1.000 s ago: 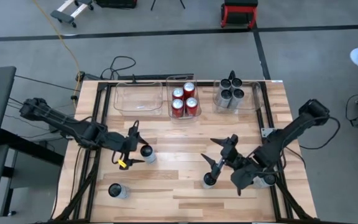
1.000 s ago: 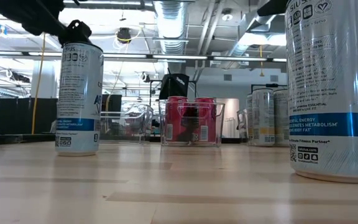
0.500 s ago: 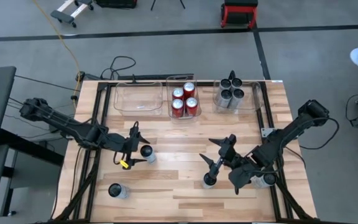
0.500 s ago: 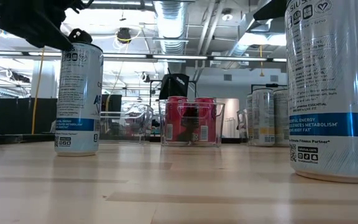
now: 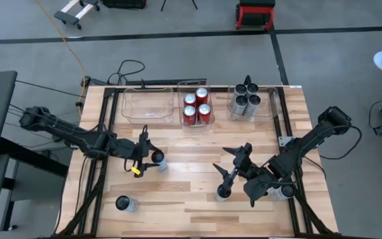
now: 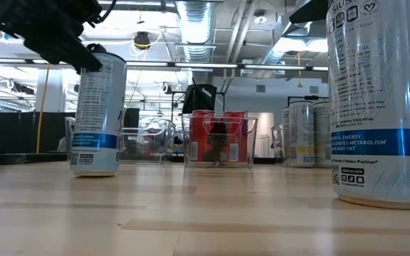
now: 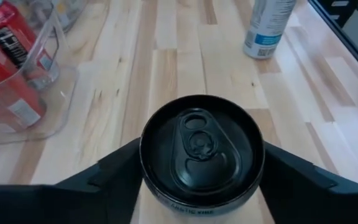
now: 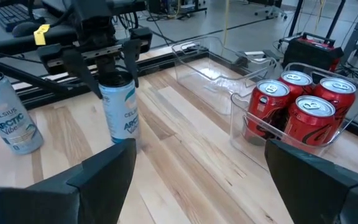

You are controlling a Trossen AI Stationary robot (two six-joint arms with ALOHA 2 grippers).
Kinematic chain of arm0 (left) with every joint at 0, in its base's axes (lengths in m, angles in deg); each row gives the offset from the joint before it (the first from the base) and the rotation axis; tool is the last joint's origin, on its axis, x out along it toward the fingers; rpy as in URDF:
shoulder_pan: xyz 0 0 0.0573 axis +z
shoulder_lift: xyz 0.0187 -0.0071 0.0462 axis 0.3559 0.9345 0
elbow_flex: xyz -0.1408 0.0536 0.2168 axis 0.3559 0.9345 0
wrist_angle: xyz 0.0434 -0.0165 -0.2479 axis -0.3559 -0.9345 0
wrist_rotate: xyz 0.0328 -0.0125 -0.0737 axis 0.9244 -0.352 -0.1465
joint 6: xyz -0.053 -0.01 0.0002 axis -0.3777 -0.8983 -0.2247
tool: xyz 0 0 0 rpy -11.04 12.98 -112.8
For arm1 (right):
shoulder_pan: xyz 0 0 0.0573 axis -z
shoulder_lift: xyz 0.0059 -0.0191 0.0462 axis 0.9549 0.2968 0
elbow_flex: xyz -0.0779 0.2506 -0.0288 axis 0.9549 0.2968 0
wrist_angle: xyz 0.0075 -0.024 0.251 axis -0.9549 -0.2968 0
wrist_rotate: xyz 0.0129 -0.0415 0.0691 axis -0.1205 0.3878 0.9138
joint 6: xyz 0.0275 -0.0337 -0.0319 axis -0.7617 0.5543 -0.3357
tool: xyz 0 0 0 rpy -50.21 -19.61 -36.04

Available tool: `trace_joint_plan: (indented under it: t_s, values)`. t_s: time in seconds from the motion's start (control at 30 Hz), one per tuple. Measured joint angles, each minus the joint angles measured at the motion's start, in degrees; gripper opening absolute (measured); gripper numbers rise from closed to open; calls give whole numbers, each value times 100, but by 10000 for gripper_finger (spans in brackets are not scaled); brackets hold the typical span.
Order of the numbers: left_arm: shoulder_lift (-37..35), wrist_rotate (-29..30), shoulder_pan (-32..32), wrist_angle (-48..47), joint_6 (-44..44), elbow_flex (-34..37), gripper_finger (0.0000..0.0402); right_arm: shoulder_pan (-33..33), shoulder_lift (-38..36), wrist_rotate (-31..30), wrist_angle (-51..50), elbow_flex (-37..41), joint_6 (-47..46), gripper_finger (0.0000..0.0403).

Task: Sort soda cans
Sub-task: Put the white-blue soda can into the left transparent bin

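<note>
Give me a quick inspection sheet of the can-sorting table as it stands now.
Surface: wooden slat table on a dark frame.
Job's things: four red cans in the middle clear bin; four silver cans in the right bin; left bin holds no cans. Loose silver cans: one at the left gripper, one at the near left, two by the right arm.
Clutter: nothing seen.
Grippers: left gripper straddles a dark-topped can, fingers at its sides; right gripper open, holding nothing.
Cables: black leads behind the table; yellow cord on the floor.
Surroundings: concrete floor, red stool.
</note>
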Motion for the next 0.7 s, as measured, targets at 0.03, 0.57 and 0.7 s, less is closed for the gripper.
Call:
trace_joint_plan:
  t_s: [0.03, 0.57, 0.7]
  values:
    - [0, 2, 31, 7, 0, 0, 258, 0, 0, 0, 0, 0, 2, 374]
    - [4, 551, 461, 97, 232, -461, 251, 0, -2, 78, 7, 0, -8, 374]
    - [-1, 539, 770, -23, 462, -829, 251, 6, -2, 90, -8, 0, -2, 374]
